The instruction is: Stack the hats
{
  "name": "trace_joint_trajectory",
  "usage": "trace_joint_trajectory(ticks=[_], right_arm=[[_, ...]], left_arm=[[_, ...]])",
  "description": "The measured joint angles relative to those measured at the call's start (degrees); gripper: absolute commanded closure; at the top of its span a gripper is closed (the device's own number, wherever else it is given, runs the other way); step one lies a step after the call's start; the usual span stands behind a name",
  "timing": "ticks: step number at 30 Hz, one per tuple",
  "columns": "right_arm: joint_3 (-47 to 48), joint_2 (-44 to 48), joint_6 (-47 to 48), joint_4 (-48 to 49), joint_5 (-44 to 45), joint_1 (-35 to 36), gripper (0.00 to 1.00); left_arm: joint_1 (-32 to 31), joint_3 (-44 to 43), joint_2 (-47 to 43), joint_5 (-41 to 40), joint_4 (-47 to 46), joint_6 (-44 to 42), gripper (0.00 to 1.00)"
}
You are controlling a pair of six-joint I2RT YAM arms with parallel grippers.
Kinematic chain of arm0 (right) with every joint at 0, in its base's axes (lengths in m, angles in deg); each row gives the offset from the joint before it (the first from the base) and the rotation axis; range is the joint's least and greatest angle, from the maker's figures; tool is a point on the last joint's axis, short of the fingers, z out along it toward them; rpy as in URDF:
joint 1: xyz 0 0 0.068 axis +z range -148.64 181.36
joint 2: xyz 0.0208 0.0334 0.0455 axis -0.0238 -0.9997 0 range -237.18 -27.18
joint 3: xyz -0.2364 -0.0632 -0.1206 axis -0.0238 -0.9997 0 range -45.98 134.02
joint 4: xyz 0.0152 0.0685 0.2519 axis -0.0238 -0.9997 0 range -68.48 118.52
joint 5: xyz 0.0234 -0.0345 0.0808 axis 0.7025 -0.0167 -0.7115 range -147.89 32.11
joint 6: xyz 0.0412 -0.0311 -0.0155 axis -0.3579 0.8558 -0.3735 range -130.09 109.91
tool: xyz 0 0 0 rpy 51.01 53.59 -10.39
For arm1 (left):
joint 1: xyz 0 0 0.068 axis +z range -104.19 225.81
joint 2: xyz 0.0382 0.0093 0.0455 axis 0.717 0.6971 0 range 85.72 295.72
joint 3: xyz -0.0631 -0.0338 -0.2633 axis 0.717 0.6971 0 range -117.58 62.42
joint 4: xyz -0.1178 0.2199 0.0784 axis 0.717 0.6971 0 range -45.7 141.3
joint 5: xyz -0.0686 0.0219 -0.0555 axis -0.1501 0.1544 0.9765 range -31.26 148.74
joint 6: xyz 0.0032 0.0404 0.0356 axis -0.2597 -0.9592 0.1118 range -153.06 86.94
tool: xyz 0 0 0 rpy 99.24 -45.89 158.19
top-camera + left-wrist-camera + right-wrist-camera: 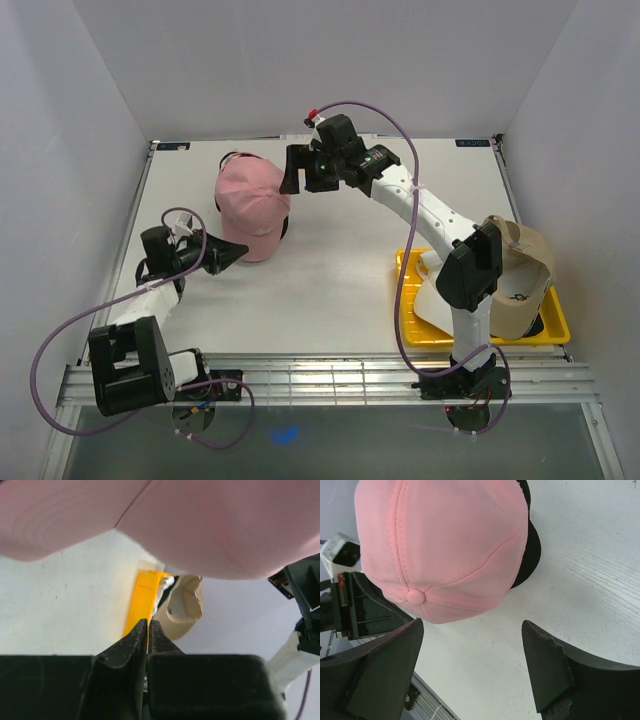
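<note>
So, at the far left the left hand [236, 250] hangs above the tabletop [340, 270], its tip just beside the brim of the pink cap [252, 205]. Its own camera shows the two fingers [135, 640] pressed together with nothing between them, so it is closed and empty.

The pink cap sits left of the middle of the tabletop, and it is set over the black cap [532, 545]. Only a dark edge of the black cap peeps out from under it. That pair looks like the start of the stack.

Just to the right of the pink crown hangs the right hand [292, 170]. Its fingers [385, 665] are spread wide and hold nothing, and they are not touching the fabric.

Further right, well apart from the stack, the yellow tray [530, 341] holds the white cap [432, 298] and the tan cap [520, 270]. Part of each is hidden behind the right arm.

I judge that the second cap is placed and the task is about half done. The next move would be to fetch a cap from the tray, most likely with the right arm, which is nearer. That calls for a grip on a brim or a crown edge, then a level carry across. The cap should come down squarely over the pink crown, so that the soft stack does not shift or slump.
</note>
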Motion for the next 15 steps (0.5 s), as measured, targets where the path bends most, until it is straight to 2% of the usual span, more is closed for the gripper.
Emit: trace_joint_trajectory(ticks=[4, 5, 8, 14, 15], right_arm=[[1.27, 0.0, 0.02, -0.33, -0.2, 0.22, 0.15], [1.9, 0.0, 0.02, -0.44, -0.22, 0.42, 0.16], [3.67, 0.0, 0.07, -0.5, -0.2, 1.42, 0.17], [4.35, -0.09, 0.2, -0.76, 0.26, 3.17, 0.17], [4.68, -0.28, 0.28, -1.03, 0.52, 3.26, 0.17]], left_arm=[[0.0, -8.92, -3.98, -7.54, 13.62, -7.21, 0.85], [0.0, -11.08, -4.72, -9.75, 16.35, -8.48, 0.76], [0.0, -16.68, -5.97, -15.87, 22.75, -11.52, 0.6], [0.0, -22.25, -5.68, -25.7, 29.79, -13.33, 0.55], [0.0, -23.04, -5.25, -26.71, 30.36, -13.35, 0.52]])
